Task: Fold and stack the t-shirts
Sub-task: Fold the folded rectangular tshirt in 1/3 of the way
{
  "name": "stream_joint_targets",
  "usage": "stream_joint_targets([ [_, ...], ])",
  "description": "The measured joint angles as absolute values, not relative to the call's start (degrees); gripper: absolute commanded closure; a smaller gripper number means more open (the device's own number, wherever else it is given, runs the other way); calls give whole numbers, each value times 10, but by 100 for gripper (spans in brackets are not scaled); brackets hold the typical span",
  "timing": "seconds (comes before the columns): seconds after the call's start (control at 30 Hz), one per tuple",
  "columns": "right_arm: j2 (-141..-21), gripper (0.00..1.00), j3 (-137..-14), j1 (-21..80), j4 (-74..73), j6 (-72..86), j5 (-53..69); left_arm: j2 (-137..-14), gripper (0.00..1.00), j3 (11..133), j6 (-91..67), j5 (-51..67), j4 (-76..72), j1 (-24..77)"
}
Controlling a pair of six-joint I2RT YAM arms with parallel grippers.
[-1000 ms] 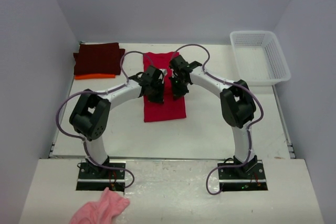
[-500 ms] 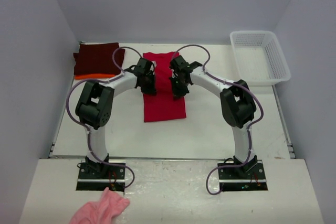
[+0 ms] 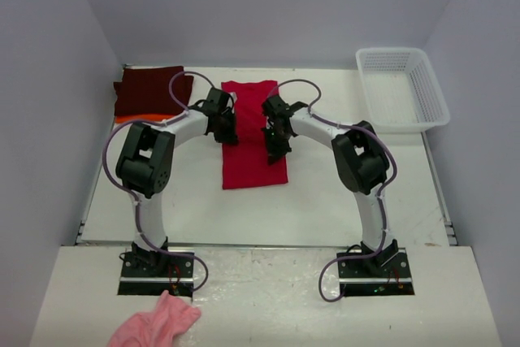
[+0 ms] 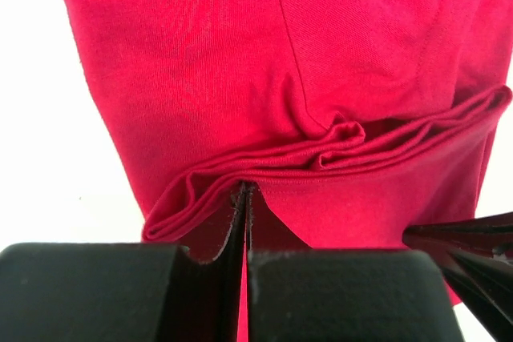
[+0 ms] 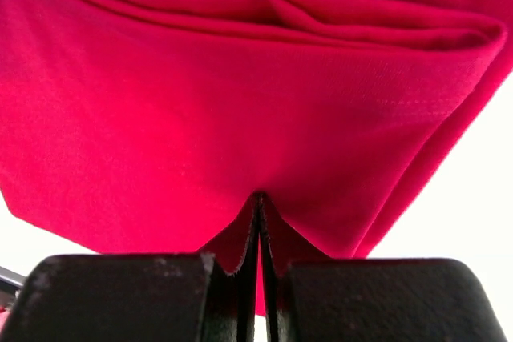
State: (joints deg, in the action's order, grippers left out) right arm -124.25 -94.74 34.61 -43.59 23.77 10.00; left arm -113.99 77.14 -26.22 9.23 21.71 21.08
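The bright red t-shirt lies as a long folded strip in the middle of the table. My left gripper is at its left edge and my right gripper at its right edge. In the left wrist view the gripper is shut and empty against a bunched fold of the red t-shirt. In the right wrist view the gripper is shut and empty against the red t-shirt. The dark maroon t-shirt lies folded on the orange t-shirt at the back left.
A white mesh basket stands at the back right. A small pink fluffy cloth lies on the near ledge by the left arm's base. Walls close in the table on the left, back and right.
My left gripper has moved from over the middle of the red shirt to its left edge. My right gripper has shifted slightly. The shirt lies about where it was.
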Motion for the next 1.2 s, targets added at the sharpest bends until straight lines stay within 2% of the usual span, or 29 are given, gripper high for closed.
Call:
stream_joint_targets([
  [0.27, -1229, 100, -911, 346, -399, 258, 111, -1143, 100, 750, -269, 97, 187, 211],
  [0.53, -1193, 100, -846, 359, -354, 277, 117, -1072, 100, 641, -296, 82, 132, 224],
  [1.2, -1021, 100, -585, 460, -234, 376, 114, -916, 100, 463, -326, 46, 138, 292],
])
